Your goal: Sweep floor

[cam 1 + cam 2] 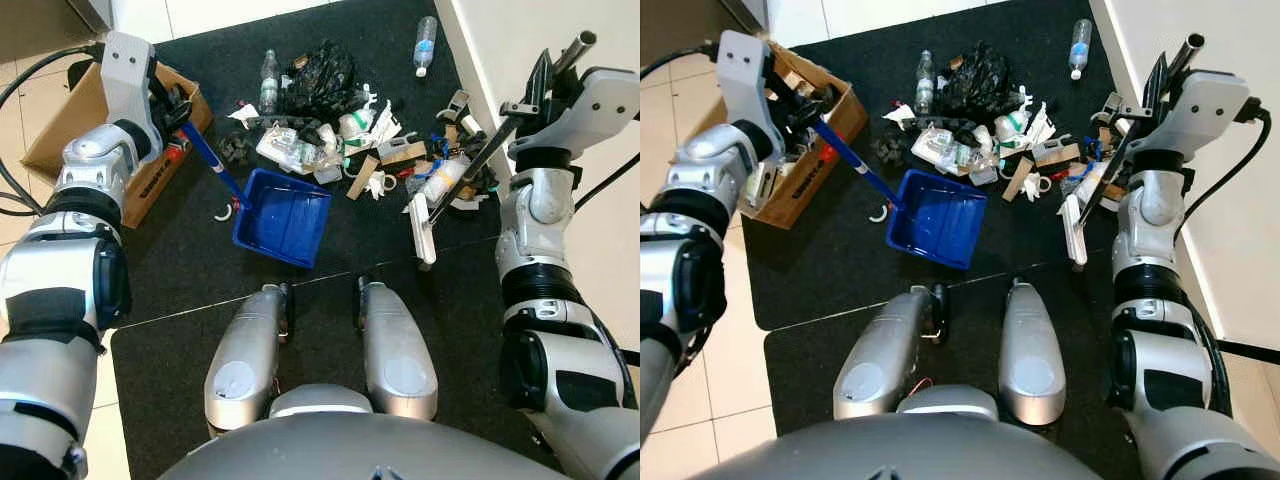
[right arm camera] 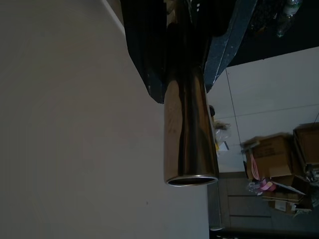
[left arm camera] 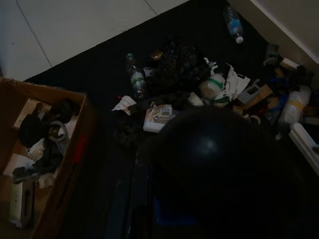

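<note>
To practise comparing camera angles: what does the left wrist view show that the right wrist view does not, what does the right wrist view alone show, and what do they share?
The left wrist view alone shows the open cardboard box with clutter inside and most of the heap of litter on the black mat.

The right wrist view alone shows the right gripper shut on the shiny metal broom handle, a plain wall, and stacked boxes in the distance.

Both show pale floor tiles beside the mat.
</note>
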